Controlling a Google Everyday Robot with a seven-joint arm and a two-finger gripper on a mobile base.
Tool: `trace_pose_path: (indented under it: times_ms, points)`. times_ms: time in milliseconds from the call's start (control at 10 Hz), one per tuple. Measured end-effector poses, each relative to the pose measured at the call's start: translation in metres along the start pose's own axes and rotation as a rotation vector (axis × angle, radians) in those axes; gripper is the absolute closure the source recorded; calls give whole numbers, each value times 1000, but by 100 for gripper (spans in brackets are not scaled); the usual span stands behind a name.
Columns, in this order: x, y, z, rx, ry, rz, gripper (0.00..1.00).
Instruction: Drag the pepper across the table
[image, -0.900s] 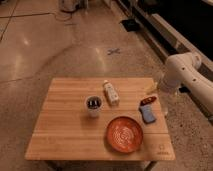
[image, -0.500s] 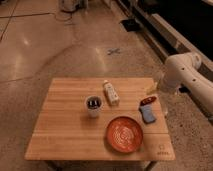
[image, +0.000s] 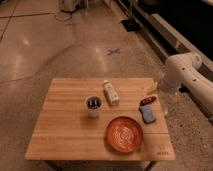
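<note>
Across table (image: 65, 125), no sign of any drag yet. Beyond right edge, arm (image: 181, 70), with gripper (image: 157, 91) high by far right corner; cannot tell whether open or closed. Right of plate (image: 124, 134), at far end of pad (image: 148, 116), pepper (image: 148, 101), near gripper. Looks barely begun: whole drag left.

I see a white cup (image: 93, 106) on the table (image: 62, 131), with a small bottle (image: 111, 93) lying just right of it, farther back. An orange plate (image: 124, 134) sits front right. A blue pad (image: 148, 116) lies by the right edge. A pale yellow finger of the gripper shows beyond it. A blue cross (image: 113, 51) marks the floor.
</note>
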Motion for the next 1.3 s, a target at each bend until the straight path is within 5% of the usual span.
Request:
trace_pose_path:
  times_ms: [1000,1300]
  points:
    - [0,0,1,-2,0,-2,20]
    - [-3,-8,34,-87,-18,-25,20]
